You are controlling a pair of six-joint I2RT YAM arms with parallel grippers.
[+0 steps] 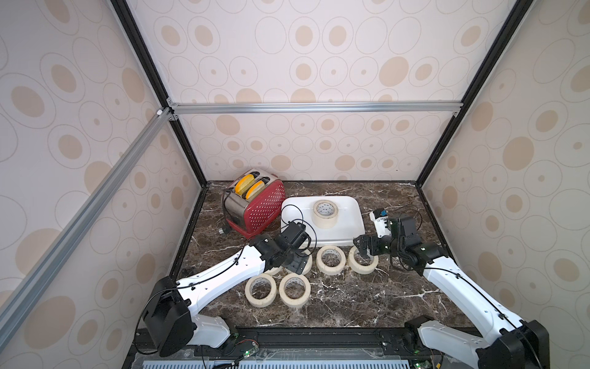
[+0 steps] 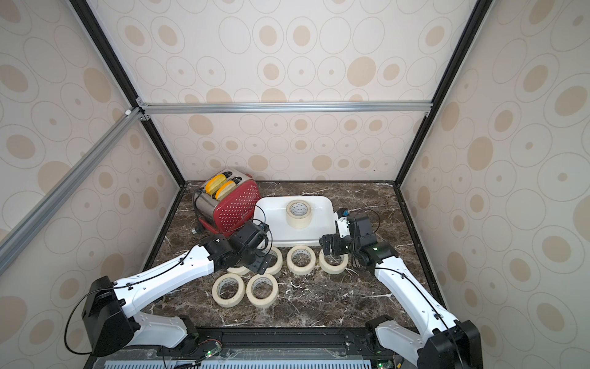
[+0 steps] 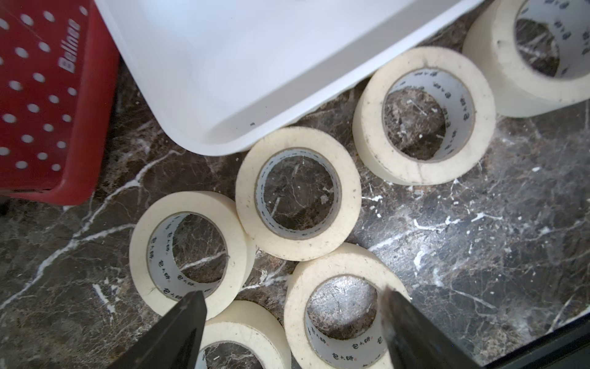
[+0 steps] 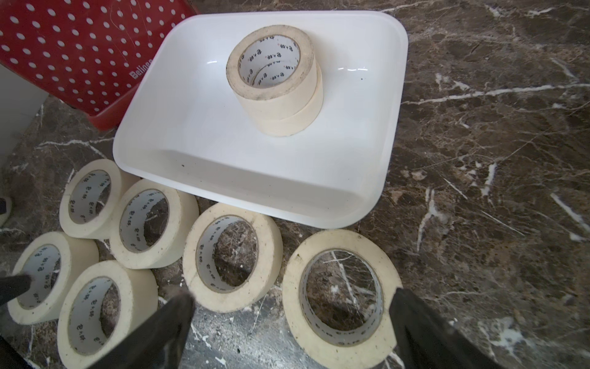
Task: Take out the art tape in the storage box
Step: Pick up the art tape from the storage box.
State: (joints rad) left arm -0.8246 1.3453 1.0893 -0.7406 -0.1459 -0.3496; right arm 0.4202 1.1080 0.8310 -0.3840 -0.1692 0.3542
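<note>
— On the left gripper (image 3: 291,295), how do the jaws stand?

— Spread wide, gripping nothing. Its black fingers (image 3: 180,326) hang over cream ring-shaped rolls of art tape (image 3: 338,262) lying flat on the dark brown, white-veined marble tabletop (image 3: 510,223).

— And the right gripper (image 4: 292,295)?

— Also wide apart and empty. In the right wrist view one flat roll (image 4: 341,241) lies between its fingers. One fingertip sits at that roll's outer rim; whether it touches cannot be told.

— Where is the tape overall?

— Six rolls lie flat on the tabletop just in front of the shallow, glossy white storage box (image 1: 349,223). Four form a loose row along its near wall, and two (image 1: 261,303) lie side by side nearer the robot. In both top views the left gripper covers part of the two leftmost rolls in the row. Two more rolls (image 1: 325,222) are stacked one on the other inside the box, toward its far side.

— What else stands there?

— A red white-dotted toaster (image 1: 263,207) with steel ends, just beside the box's left end, with yellow slices (image 1: 245,185) in its slots.
</note>
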